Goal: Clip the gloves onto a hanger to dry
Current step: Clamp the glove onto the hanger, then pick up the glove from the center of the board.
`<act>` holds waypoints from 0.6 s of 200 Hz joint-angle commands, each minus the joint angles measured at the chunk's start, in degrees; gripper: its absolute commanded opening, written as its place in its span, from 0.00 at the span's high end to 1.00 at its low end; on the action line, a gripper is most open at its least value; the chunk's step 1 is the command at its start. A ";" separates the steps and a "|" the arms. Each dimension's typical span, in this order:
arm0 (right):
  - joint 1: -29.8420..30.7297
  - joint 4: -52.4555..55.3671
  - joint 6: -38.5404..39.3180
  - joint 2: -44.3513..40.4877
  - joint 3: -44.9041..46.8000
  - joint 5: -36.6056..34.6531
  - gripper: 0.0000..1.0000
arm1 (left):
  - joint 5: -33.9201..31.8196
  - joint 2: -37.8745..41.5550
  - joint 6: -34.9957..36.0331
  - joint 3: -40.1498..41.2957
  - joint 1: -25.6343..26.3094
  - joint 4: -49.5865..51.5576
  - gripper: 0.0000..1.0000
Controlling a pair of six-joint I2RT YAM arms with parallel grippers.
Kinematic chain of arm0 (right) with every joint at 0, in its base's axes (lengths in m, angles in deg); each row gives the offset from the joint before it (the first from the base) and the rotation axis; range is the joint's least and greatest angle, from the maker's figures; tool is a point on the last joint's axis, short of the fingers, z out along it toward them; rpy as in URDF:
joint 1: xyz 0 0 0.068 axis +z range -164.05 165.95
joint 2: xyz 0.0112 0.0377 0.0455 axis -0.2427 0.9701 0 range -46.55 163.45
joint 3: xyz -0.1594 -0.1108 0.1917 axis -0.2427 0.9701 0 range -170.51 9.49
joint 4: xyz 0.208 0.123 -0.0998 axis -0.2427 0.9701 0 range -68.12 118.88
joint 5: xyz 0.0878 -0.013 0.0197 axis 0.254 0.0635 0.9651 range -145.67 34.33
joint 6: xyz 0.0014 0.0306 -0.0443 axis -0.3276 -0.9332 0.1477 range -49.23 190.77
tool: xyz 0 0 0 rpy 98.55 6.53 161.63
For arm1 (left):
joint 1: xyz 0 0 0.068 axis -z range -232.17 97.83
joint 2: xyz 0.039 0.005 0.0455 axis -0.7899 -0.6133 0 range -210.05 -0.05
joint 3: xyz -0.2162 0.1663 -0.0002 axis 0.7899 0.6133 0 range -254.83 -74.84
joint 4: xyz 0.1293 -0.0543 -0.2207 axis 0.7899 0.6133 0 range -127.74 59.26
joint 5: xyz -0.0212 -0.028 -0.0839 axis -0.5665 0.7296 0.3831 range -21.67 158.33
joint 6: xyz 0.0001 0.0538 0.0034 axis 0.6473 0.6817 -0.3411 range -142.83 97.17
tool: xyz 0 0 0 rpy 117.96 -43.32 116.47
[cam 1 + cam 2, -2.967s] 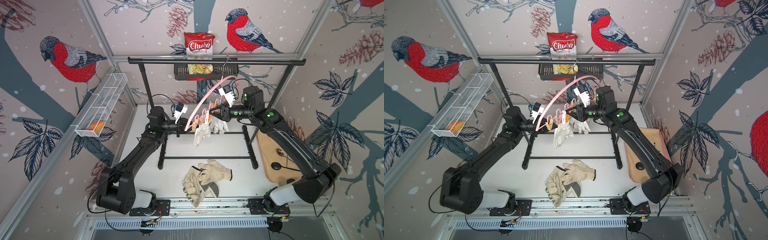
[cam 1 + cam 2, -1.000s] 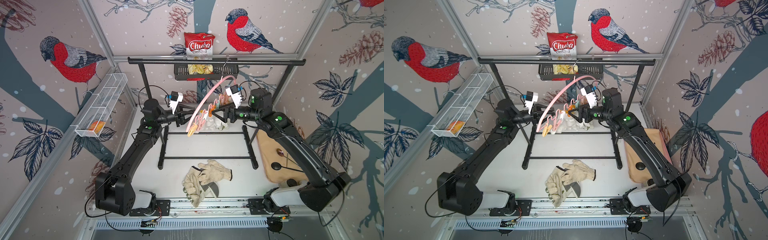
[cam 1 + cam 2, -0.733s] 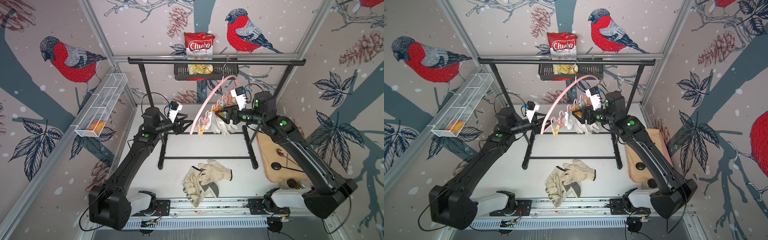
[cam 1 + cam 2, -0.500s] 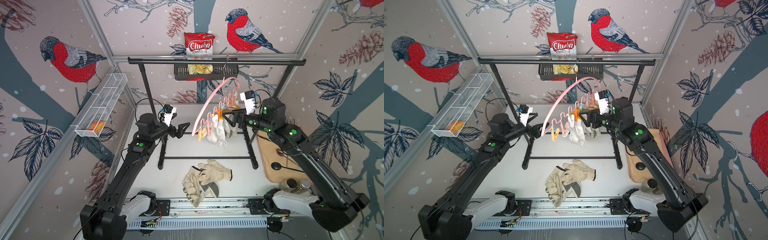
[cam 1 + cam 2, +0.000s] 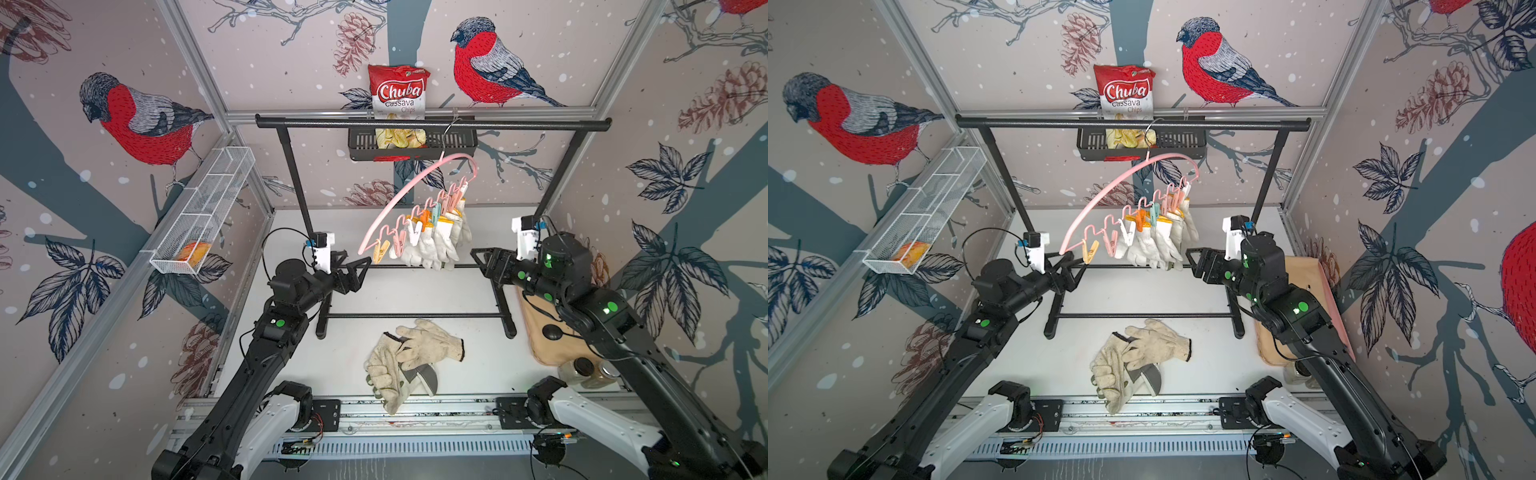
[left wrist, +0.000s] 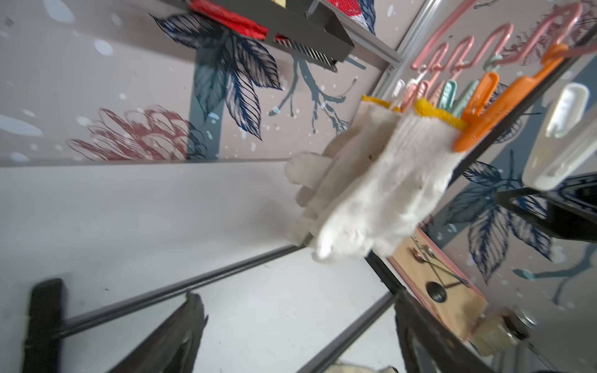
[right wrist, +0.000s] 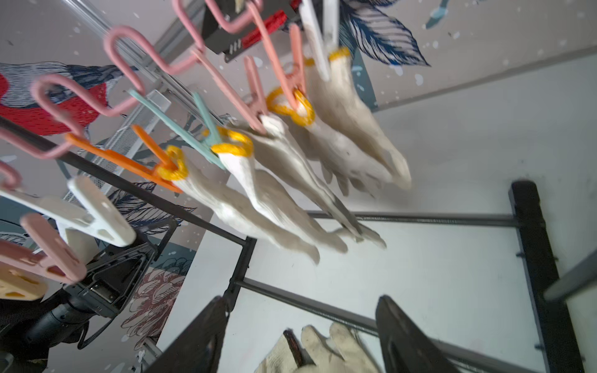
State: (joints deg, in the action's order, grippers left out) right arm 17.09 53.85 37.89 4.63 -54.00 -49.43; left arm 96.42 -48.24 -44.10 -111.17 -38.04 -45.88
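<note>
The pink hanger hangs by its hook from the black rack bar, tilted, in both top views. Several knit gloves with yellow cuffs hang from its clothespins, also in the wrist views. More gloves lie piled on the table near the front. My left gripper is open and empty, just left of the hanger's low end. My right gripper is open and empty, right of the hung gloves.
The black garment rack spans the back, its feet and crossbars on the table. A black basket with a chips bag hangs behind it. A wire basket lines the left wall. A wooden board and jars sit at the right.
My left gripper has opened and let go at the hanger. Both arms have drawn back and down from it. The hanger with its gloves has swung a little to the left.
</note>
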 commanded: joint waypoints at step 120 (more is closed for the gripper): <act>-14.49 6.63 -11.55 -2.30 13.30 4.31 0.29 | -34.26 7.89 27.41 -0.86 37.92 20.28 0.17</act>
State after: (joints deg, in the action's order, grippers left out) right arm 7.23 62.42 25.91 1.11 -40.73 -49.49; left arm 77.65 -39.93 -25.18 -111.11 -7.36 -31.22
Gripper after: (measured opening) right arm 0.717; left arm 0.841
